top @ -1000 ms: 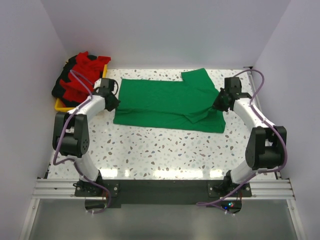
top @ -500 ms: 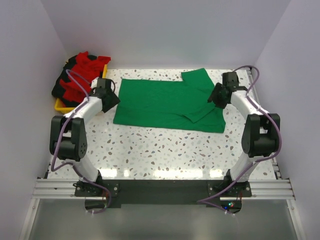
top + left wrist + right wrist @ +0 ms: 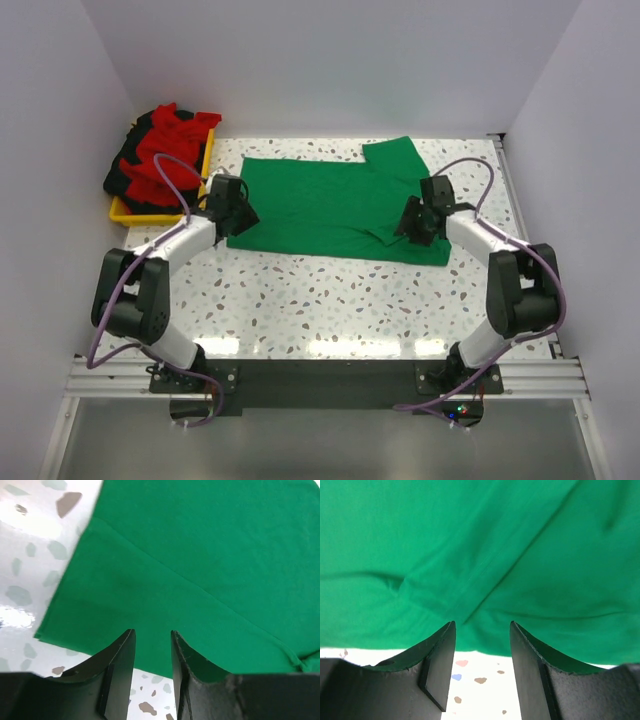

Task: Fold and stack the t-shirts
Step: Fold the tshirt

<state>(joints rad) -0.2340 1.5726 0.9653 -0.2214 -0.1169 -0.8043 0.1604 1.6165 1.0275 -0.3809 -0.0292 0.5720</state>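
A bright green t-shirt (image 3: pixel 330 205) lies spread flat on the speckled table, one sleeve sticking out at the back right. My left gripper (image 3: pixel 241 214) hovers over its left edge; in the left wrist view the gripper (image 3: pixel 152 632) is open, nothing between its fingers, green cloth (image 3: pixel 200 570) below. My right gripper (image 3: pixel 411 222) hangs over the shirt's right part, near a fold. Seen from the right wrist, that gripper (image 3: pixel 482 625) is open and empty above creased green cloth (image 3: pixel 480 555). Red and black t-shirts (image 3: pixel 160 158) lie heaped at the back left.
The heap sits in a shallow yellow tray (image 3: pixel 128 213) against the left wall. White walls close in the table on three sides. Bare speckled tabletop (image 3: pixel 330 300) runs between the shirt and the arm bases.
Both grippers have opened and let go of the green shirt. Each has swung from the shirt's outer end toward its middle and nearer the front edge. The shirt lies flatter at the right.
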